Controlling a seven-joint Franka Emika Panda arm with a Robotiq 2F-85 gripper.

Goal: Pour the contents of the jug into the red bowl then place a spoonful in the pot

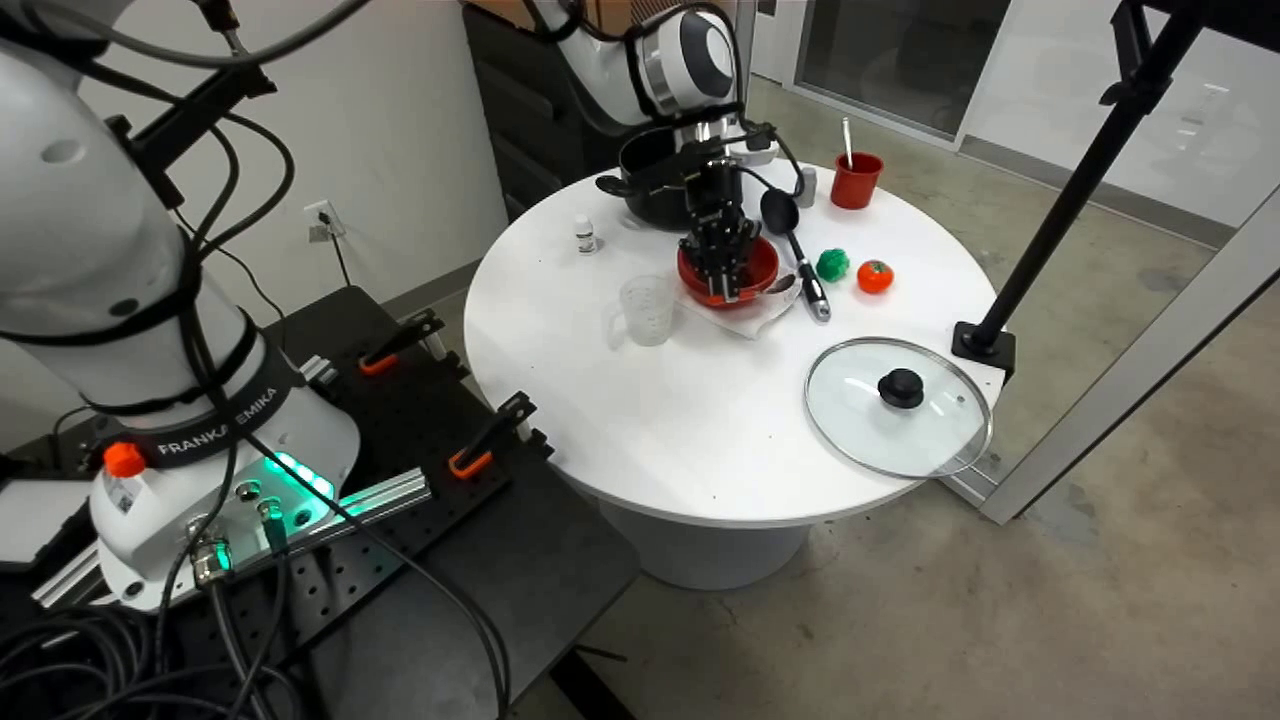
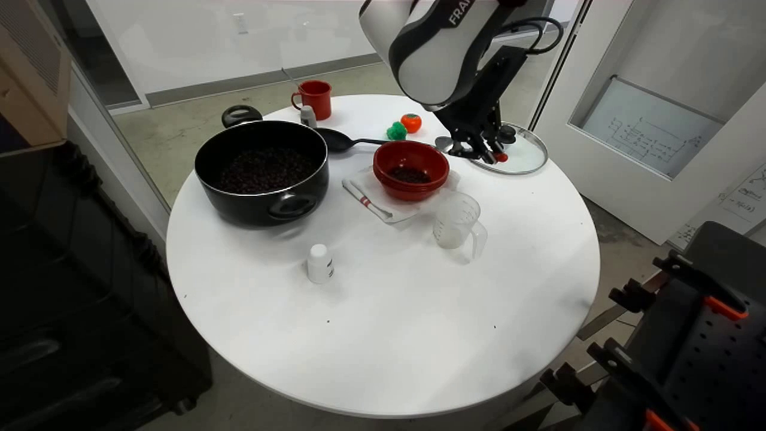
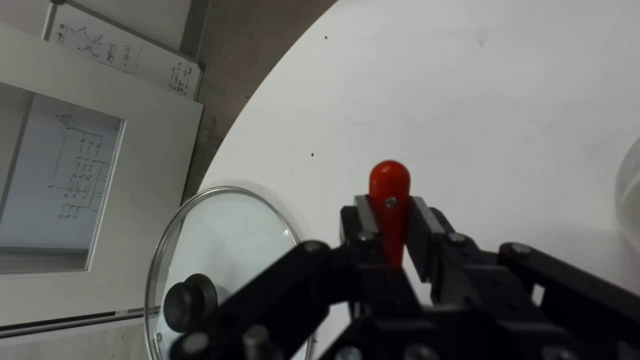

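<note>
Plain concrete floor (image 1: 1130, 620) surrounds a round white table (image 2: 383, 347), smooth and faintly speckled. The gripper (image 3: 391, 217) is clamped on the glossy red handle (image 3: 390, 182) of a spoon (image 2: 444, 143). In an exterior view, the red bowl (image 2: 413, 154) lies just to the left of the gripper, and the spoon's long axis seems to run toward it, the oval metal head foremost; whether the head touches the rim, one cannot tell. This rounded bowl rests on a white napkin (image 1: 750, 322) and contains small dark beans (image 2: 409, 175). Near it stands the translucent plastic jug (image 2: 455, 221), so pouring is probably finished and scooping should follow. Farther to the same side is the squat black pot (image 2: 245, 206), smooth-walled, with two handles.
</note>
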